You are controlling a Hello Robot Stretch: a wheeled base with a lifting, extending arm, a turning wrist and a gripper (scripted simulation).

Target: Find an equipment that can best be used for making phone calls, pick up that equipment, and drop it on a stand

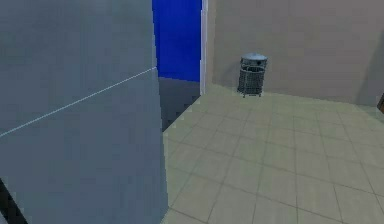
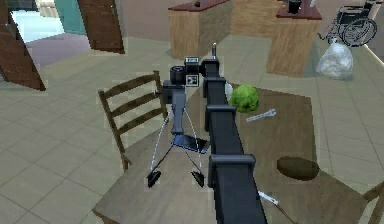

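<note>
Gripper (image 2: 180,73) over the desk's (image 2: 287,128) left part, near a dark phone, we cannot tell whether it holds anything.

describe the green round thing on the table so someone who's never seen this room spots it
In the arm side view, find the wooden table with a slatted chair at its side. Toward its far edge, just right of the robot's dark arm, sits a green ball. It is the only green thing there: its neighbours are a pale utensil, a flat brown disc and the robot's own gripper.
</note>
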